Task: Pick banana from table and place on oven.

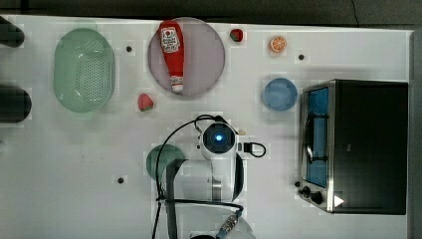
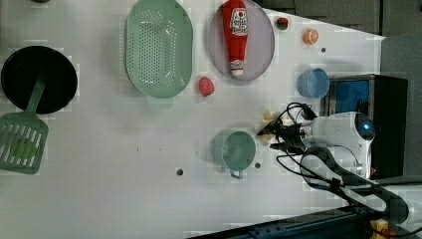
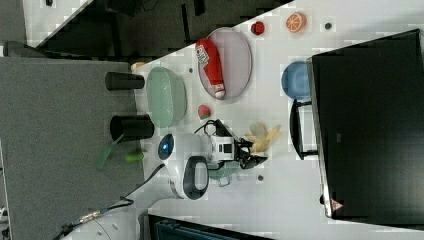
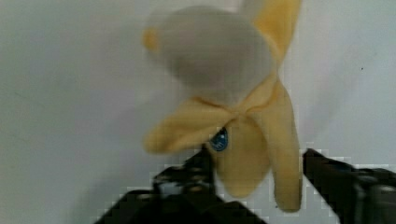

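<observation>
Banana [image 4: 243, 135]: pale yellow, peel flaps splayed, lying on the white table [image 1: 59, 164] between the teal cup [image 3: 220, 172] and the oven [image 3: 370, 125]. Gripper [image 4: 259, 175]: lowered over it, fingers apart on either side of the peel, whether yet gripping cannot be told.

Bright, even light; the wrist view's banana [image 4: 233, 116] looks somewhat blurred.

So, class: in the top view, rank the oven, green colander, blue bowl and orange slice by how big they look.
1. Oven
2. Green colander
3. Blue bowl
4. Orange slice
</observation>
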{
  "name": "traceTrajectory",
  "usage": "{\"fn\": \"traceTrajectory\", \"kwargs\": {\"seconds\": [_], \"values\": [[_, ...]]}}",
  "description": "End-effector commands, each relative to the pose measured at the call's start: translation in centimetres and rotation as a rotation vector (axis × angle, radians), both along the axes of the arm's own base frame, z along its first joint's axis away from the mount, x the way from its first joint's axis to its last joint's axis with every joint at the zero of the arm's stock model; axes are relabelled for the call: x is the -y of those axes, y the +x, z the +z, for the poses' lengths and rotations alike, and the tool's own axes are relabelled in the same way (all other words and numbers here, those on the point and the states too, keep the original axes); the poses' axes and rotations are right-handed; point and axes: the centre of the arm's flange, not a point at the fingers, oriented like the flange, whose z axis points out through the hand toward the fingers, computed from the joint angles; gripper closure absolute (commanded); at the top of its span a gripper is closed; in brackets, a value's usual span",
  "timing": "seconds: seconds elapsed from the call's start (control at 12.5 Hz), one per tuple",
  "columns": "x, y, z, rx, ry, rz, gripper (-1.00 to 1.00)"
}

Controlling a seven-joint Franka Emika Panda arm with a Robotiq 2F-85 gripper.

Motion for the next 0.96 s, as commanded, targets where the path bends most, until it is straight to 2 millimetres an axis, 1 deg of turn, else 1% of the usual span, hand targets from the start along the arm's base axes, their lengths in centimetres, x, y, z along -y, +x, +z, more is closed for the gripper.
{"fn": "traceTrajectory", "kwargs": {"seconds": [0.08,0.16,0.32,0.4,0.48,0.56,0.64,0.8,0.96], "values": [[0.7,2.7,2.2,0.101,-0.005,-0.045,0.28],[0.7,2.8,2.3,0.108,-0.005,-0.044,0.47],[0.7,3.4,3.3,0.138,-0.004,-0.044,0.47],[0.7,3.7,4.5,0.159,-0.004,-0.044,0.47],[0.7,4.2,6.4,0.194,-0.003,-0.044,0.47],[0.7,4.7,8.9,0.231,-0.003,-0.044,0.47],[0.7,5.0,11.8,0.258,-0.004,-0.045,0.47],[0.7,5.1,18.2,0.273,-0.006,-0.046,0.47],[0.8,4.7,25.0,0.266,-0.009,-0.051,0.47]]}}
